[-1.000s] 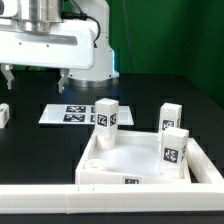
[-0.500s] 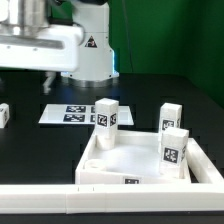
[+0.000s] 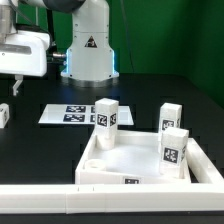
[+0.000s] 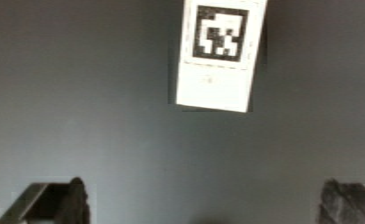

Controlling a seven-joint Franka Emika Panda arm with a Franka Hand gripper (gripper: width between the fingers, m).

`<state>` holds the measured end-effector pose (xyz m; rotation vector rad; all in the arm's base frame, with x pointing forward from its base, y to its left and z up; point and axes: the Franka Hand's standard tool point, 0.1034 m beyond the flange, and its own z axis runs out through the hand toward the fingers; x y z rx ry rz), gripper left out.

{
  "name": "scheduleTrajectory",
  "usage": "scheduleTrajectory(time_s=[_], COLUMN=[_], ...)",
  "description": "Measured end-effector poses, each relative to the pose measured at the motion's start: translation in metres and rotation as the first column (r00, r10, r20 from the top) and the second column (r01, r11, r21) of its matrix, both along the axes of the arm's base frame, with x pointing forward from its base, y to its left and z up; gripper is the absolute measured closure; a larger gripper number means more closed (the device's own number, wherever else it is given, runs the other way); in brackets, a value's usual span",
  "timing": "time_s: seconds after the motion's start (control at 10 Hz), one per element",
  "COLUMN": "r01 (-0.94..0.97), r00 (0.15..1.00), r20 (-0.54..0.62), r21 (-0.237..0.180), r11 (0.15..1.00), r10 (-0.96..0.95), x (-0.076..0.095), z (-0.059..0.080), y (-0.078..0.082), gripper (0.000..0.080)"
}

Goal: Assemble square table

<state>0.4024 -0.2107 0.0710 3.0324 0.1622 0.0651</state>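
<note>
The square table's white slab (image 3: pixel 125 165) lies at the exterior view's lower right, with three white tagged legs standing in its corners (image 3: pixel 106 116), (image 3: pixel 171 117), (image 3: pixel 174 150). A fourth loose leg (image 3: pixel 4 114) lies on the black table at the exterior view's far left. It also shows in the wrist view (image 4: pixel 220 55), flat and ahead of the fingers. My gripper (image 4: pixel 205 205) is open and empty above that leg. Only one finger (image 3: pixel 17 88) shows in the exterior view; the other is cut off by the frame.
The marker board (image 3: pixel 62 114) lies flat behind the slab. A long white bar fence (image 3: pixel 90 200) runs along the front edge. The robot base (image 3: pixel 88 55) stands at the back.
The gripper has moved steadily toward the exterior view's left, from above the marker board to above the loose leg. The slab and its legs have not moved.
</note>
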Motion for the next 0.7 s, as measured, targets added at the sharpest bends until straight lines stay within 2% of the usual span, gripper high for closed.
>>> scheduleTrajectory(time_s=[0.2,0.5,0.6,0.7], r01=[0.023,0.021,0.025,0.025], r00=[0.998,0.971,0.963,0.942], r20=[-0.065,-0.241,-0.271,-0.335], r21=[0.037,0.055,0.054,0.072], r11=[0.999,0.998,0.998,0.997], r10=[-0.02,-0.007,-0.009,0.001], x=[-0.001,-0.001,0.0,-0.003], z=[-0.006,-0.028,-0.033,-0.034], y=[0.008,-0.005,-0.01,-0.01], gripper=[0.0151,0.0151,0.0151,0.0151])
